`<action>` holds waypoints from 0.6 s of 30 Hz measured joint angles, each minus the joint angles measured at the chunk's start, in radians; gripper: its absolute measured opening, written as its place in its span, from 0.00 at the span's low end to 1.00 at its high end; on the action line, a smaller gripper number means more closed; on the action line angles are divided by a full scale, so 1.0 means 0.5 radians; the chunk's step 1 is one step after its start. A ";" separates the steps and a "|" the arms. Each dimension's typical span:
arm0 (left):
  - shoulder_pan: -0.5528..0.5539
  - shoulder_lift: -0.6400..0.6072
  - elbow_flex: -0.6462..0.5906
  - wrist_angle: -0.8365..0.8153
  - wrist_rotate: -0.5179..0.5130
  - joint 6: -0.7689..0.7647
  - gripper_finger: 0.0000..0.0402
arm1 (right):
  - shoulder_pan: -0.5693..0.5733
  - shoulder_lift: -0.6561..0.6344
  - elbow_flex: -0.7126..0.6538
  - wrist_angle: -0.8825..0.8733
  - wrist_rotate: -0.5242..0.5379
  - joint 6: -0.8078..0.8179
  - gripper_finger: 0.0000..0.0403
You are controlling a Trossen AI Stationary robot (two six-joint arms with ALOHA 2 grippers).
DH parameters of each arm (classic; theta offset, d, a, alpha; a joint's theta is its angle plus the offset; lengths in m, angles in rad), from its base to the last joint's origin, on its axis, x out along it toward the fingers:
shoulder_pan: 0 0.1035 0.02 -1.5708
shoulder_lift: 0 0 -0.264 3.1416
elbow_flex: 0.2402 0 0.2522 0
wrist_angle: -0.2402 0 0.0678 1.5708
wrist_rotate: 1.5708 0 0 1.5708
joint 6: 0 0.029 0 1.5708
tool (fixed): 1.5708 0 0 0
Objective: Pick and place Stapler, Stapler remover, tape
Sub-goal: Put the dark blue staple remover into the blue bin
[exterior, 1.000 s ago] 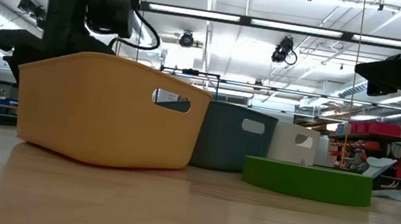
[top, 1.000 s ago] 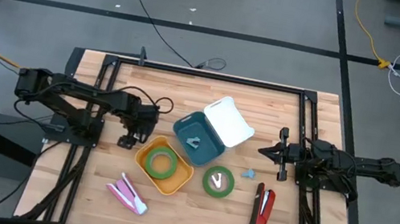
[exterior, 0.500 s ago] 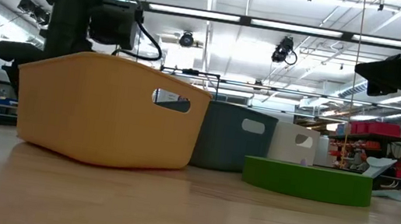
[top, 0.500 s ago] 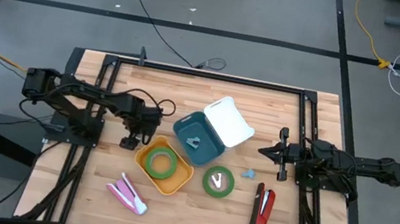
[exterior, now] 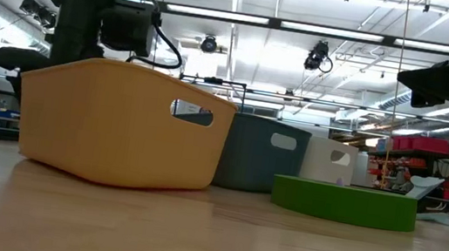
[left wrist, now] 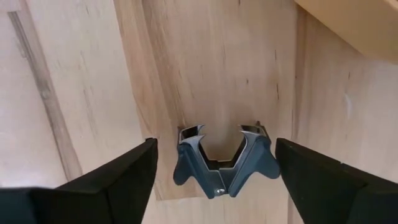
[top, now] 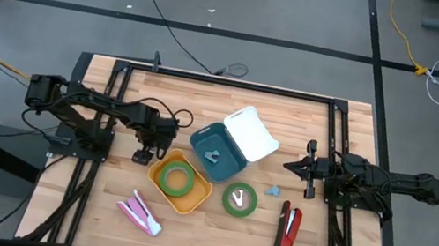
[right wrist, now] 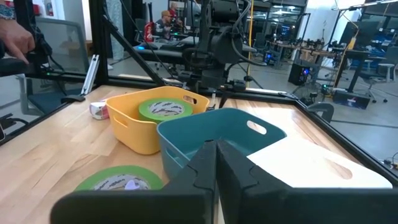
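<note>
Since the earlier frame, my left gripper (top: 140, 157) dipped slightly beside the yellow bin (top: 180, 183); fingers released. Only its wrist view shows the staple remover (left wrist: 222, 163) on the desk (left wrist: 81, 93). Right fingers (right wrist: 211, 168) clenched, empty.

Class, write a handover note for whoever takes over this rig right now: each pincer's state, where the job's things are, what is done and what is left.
Left pincer: open, straddling a blue staple remover on the table beside the yellow bin, not gripping it.
Right pincer: shut, empty, waiting on the right side.
Done: one tape roll lies in the yellow bin; a small grey item lies in the teal bin.
Left: second tape roll, red stapler and pink stapler, all on the table.
</note>
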 joint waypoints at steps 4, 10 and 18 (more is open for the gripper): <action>0.000 0.000 0.001 0.000 0.000 0.000 0.74 | 0.000 0.001 0.001 0.000 0.000 -0.001 0.03; 0.000 0.000 0.001 0.000 0.000 -0.001 0.65 | 0.001 0.001 0.000 0.001 0.000 0.000 0.03; 0.000 0.000 0.001 0.023 0.001 0.000 0.55 | 0.001 0.001 0.000 0.000 0.000 0.000 0.03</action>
